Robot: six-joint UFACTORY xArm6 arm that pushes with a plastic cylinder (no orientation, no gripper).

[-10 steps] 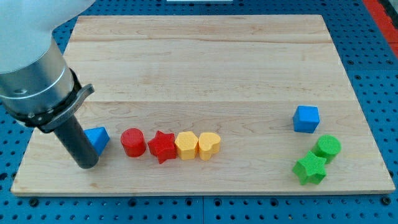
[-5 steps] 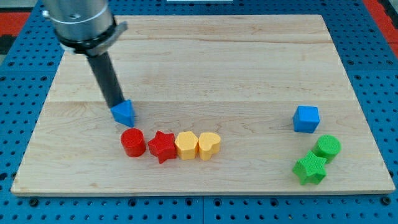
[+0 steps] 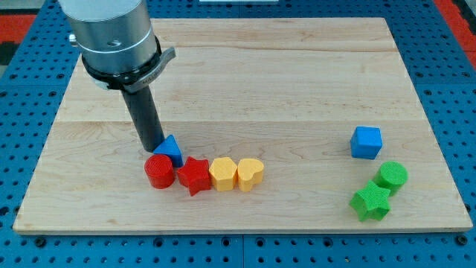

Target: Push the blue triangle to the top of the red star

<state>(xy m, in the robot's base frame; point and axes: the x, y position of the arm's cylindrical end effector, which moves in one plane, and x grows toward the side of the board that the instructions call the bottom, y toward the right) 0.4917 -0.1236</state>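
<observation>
Pressing against the left side of the blue triangle [image 3: 171,148], my tip [image 3: 154,149] is set down on the board [image 3: 297,82] in the lower-left part, well in from the left edge; no claw is fitted, only a bare rod, so nothing can be opened or closed and the block is merely shoved. The triangle is lodged just above the gap between the red cylinder [image 3: 158,170] and the red star [image 3: 194,176], touching or nearly touching both, a little left of the spot wanted above the star. The tip appears placed on the left so that a rightward push would be delivered. The cylinder crowds the tip from below. Beyond the star, a yellow hexagon-like block [image 3: 222,173] and a yellow heart [image 3: 250,174] continue the row. Near the right edge, well apart, are found a blue cube [image 3: 366,142], a green cylinder [image 3: 391,177] and a green star [image 3: 370,202].
</observation>
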